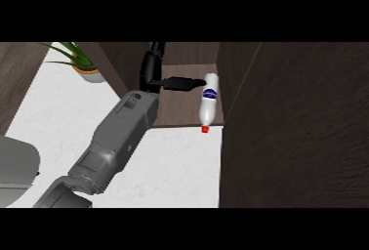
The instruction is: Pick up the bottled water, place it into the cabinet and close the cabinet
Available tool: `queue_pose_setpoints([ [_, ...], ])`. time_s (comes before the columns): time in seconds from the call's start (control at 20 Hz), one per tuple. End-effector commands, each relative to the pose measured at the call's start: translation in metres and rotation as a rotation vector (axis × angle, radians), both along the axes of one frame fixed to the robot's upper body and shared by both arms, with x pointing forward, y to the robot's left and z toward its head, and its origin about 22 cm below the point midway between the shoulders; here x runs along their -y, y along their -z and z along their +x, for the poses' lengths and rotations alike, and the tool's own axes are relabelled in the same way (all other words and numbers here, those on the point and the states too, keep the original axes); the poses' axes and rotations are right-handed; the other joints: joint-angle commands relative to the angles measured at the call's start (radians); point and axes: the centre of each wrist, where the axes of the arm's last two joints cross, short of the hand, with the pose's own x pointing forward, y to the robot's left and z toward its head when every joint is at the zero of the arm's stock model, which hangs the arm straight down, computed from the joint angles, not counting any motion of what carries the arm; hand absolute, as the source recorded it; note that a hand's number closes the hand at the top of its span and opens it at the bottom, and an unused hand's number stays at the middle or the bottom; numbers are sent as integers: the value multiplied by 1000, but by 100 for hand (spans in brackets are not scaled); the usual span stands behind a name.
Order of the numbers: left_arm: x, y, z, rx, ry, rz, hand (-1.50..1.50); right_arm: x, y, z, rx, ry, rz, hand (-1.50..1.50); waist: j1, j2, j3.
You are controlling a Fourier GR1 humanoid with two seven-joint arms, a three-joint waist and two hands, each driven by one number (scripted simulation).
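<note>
Head view: water bottle [208, 101] lies on its side on the cabinet [288, 122] floor, red cap toward the open front edge, base toward the back. One robot hand [162, 78] is inside the cabinet just left of the bottle, fingers straight and released, tips beside the bottle's upper part. White bench [173, 166] below. Potted plant [83, 63] stands far left.
</note>
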Motion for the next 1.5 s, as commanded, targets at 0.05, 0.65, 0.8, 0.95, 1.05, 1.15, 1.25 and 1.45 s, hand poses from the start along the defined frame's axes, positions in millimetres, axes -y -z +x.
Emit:
queue_pose_setpoints([
  [0.05,-17,22,-14,-11,-14,-99,-150,-10,-4,1,-5,14,-7,-150,56,-22,-7],
  [0.65,-15,18,-48,-29,104,-219,-150,4,-10,-2,-19,46,-15,-150,82,-30,-6],
  [0.8,-13,26,-71,-38,134,-266,-150,-7,-6,-9,-28,44,-9,-150,89,-34,-6],
  [0.95,-5,21,-99,-45,156,-283,-150,-5,-6,-8,-37,47,1,-150,99,-37,-5],
  [1.05,-22,11,-117,-17,172,-298,-150,-5,-13,-8,-31,33,-10,-150,88,-31,-6],
  [1.15,-24,-1,-139,-21,175,-316,-150,-7,-17,-17,-20,24,-22,-150,74,-31,-5],
  [1.25,-23,3,-174,-28,188,-330,-150,-12,-15,-7,-5,40,-20,-150,72,-25,-6],
  [1.45,-37,-16,-218,-52,259,-353,-150,-5,-11,-10,-11,-75,-130,-150,71,-24,-6],
])
